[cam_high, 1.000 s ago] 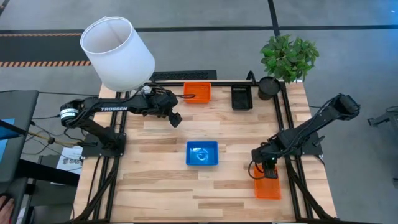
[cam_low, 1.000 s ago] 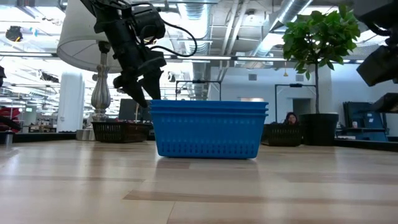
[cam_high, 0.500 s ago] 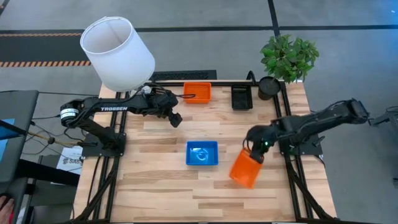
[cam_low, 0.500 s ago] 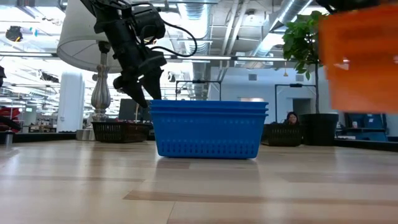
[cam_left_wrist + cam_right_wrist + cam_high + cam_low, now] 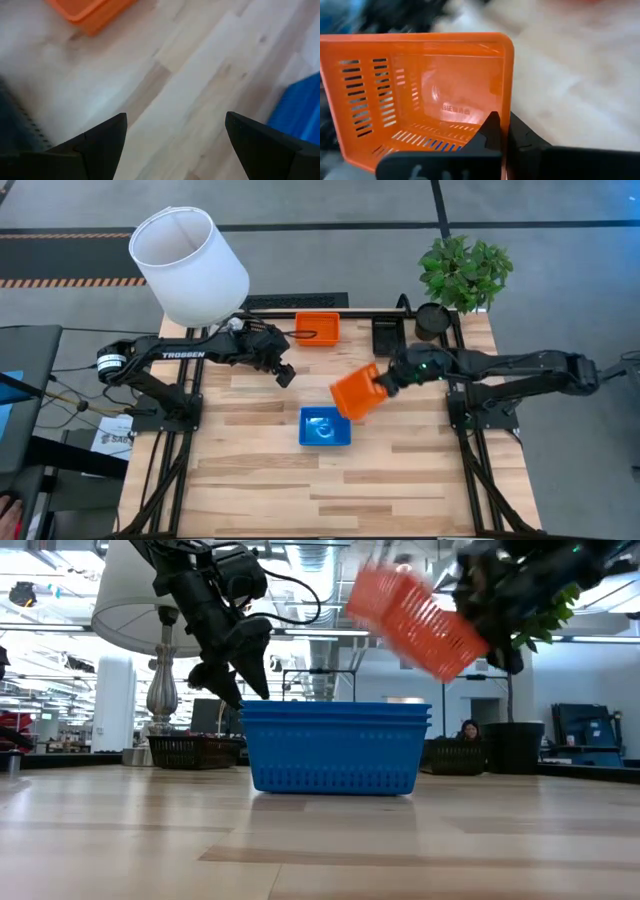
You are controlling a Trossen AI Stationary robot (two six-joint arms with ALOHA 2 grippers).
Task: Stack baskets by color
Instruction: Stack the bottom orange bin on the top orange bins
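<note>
Fingers of right gripper [image 5: 385, 383] pinch orange basket's [image 5: 354, 393] rim, airborne; left gripper's [image 5: 284, 372] fingers spread.

Red-orange perforated plastic basket [image 5: 354, 395] lifted off near-right table edge, carried by right gripper [image 5: 383, 383] above blue basket stack [image 5: 325, 427].

table [image 5: 260, 480]: wood | blue baskets [image 5: 325, 427] centre | orange basket [image 5: 317, 329], black basket [image 5: 387, 337] far edge

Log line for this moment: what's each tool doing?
right tool: shut on orange basket, airborne, tilted | left tool: open, empty | blue stack: mid-table
</note>
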